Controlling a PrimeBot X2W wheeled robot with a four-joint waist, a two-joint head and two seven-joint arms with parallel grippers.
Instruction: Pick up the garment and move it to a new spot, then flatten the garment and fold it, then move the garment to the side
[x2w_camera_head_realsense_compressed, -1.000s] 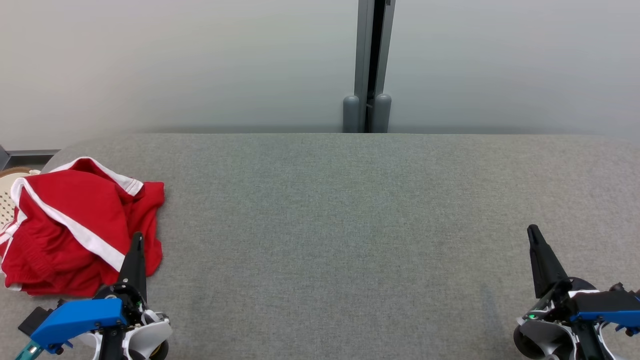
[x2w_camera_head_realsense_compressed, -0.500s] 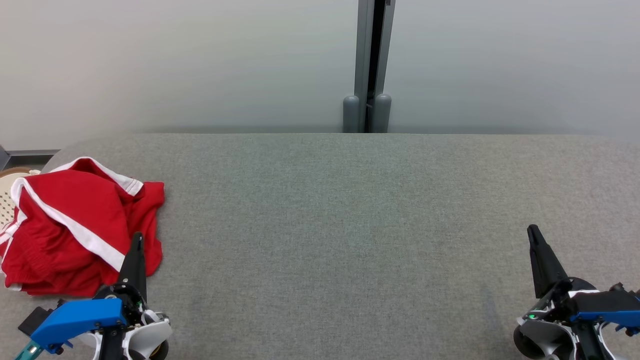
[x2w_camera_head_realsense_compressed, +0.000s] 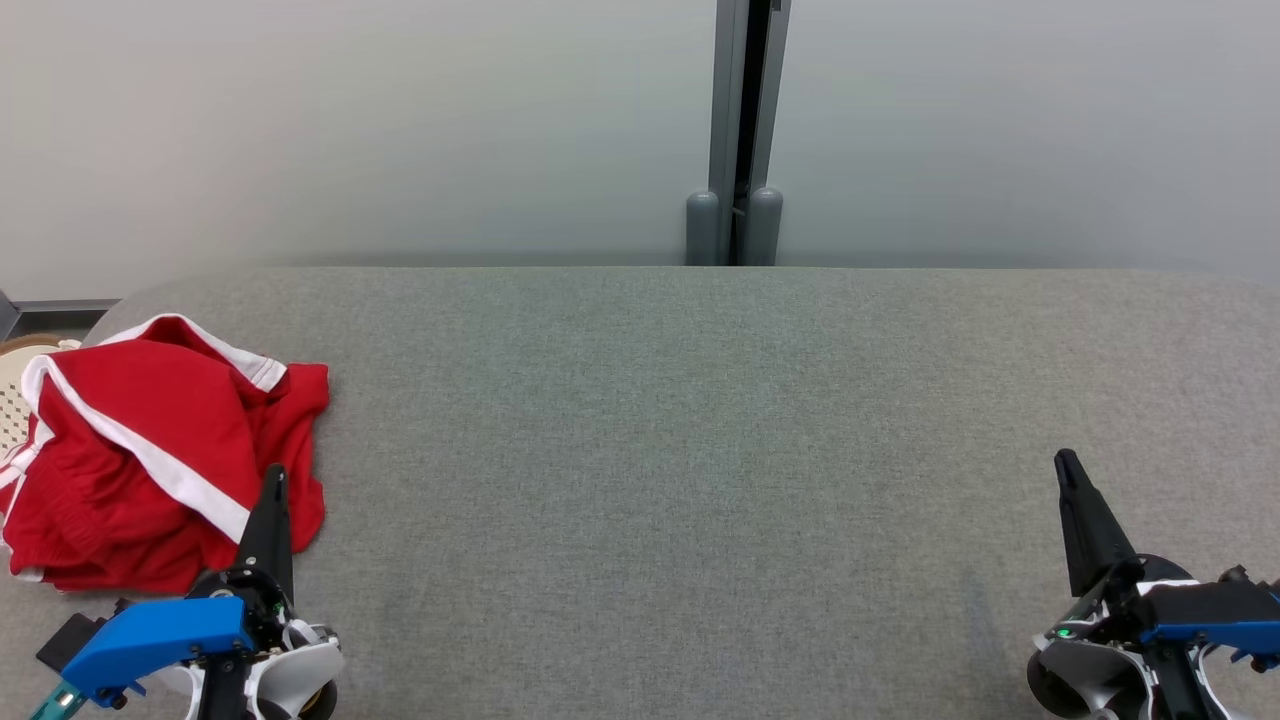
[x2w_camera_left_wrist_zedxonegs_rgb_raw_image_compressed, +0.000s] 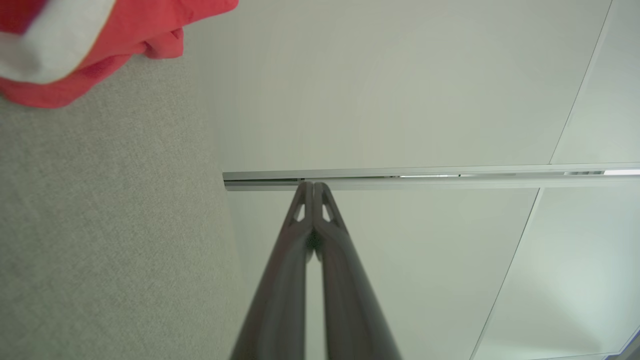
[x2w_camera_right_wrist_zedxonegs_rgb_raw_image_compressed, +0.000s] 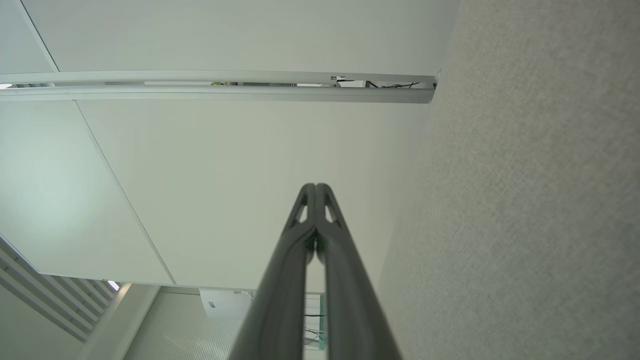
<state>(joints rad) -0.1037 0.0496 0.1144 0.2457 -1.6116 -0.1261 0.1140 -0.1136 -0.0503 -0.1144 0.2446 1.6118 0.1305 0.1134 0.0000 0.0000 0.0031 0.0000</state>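
The garment (x2w_camera_head_realsense_compressed: 150, 450) is red with white stripes and lies crumpled at the left end of the grey table (x2w_camera_head_realsense_compressed: 700, 450). A corner of the garment (x2w_camera_left_wrist_zedxonegs_rgb_raw_image_compressed: 75, 45) fills the upper left of the left wrist view. My left gripper (x2w_camera_head_realsense_compressed: 275, 478) sits at the lower left, shut and empty, its tip over the garment's near right edge. In the left wrist view its fingers (x2w_camera_left_wrist_zedxonegs_rgb_raw_image_compressed: 314, 187) are pressed together. My right gripper (x2w_camera_head_realsense_compressed: 1066, 462) rests at the lower right, shut and empty, far from the garment; the right wrist view shows its fingers (x2w_camera_right_wrist_zedxonegs_rgb_raw_image_compressed: 316, 189) touching.
A pale wall with a grey vertical post (x2w_camera_head_realsense_compressed: 740, 130) stands behind the table. A cream perforated basket (x2w_camera_head_realsense_compressed: 15, 400) peeks out at the far left, behind the garment. The table's fabric top stretches wide between the two grippers.
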